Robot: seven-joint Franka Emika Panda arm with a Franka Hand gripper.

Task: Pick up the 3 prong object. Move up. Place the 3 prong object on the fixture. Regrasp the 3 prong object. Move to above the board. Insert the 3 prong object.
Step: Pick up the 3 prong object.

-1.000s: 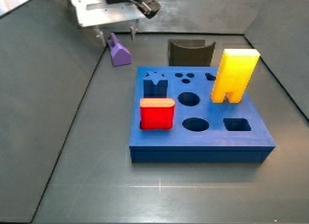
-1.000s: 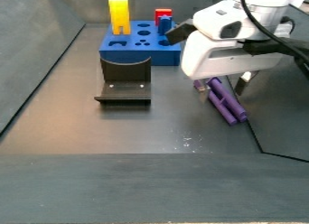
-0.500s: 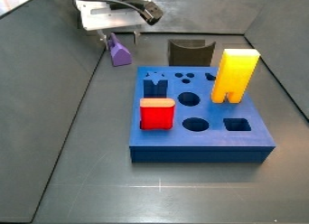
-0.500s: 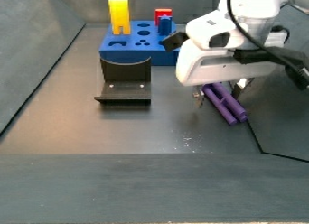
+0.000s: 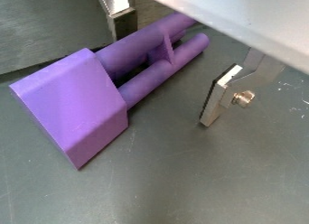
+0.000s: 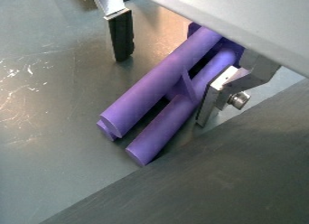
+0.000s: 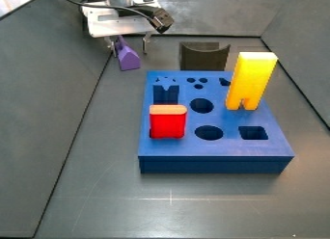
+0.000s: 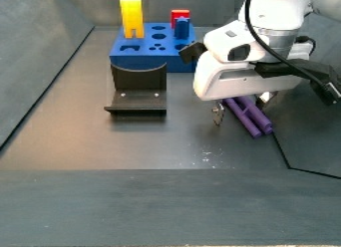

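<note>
- We see the gripper [image 6: 163, 60] low over the purple 3 prong object [image 5: 115, 88], which lies flat on the dark table [image 5: 229, 182].
- In both wrist views the silver fingers [image 5: 223, 97] stand apart, one on each side of the piece's prongs.
- In a wrist view, one finger with its dark pad [image 6: 118, 33] stands clear of the prongs with bare table between, while the other finger [image 6: 218, 99] sits right against the piece; we cannot tell whether it presses on it.
- The piece's wide wedge-shaped end [image 5: 75, 106] points away from the fingers, and its round prongs [image 6: 157, 106] run under the gripper body.
- In a side view, the 3 prong object [image 7: 126, 57] lies near the far corner of the table, beside the sloped wall [image 7: 52, 98], under the white gripper [image 7: 123, 33].
- In a side view, the piece [image 8: 250, 116] shows beneath the gripper [image 8: 246, 100], well apart from the fixture [image 8: 136, 97].
- The fixture [image 7: 202, 56] stands just behind the blue board [image 7: 213, 137], near the back wall.
- On the board we see a tall yellow block [image 7: 250, 80] and a red cube [image 7: 168, 120] standing upright in their holes.
- Several other holes in the board [image 8: 150, 48] stay open, among them round ones, a square one and a slotted one.
</note>
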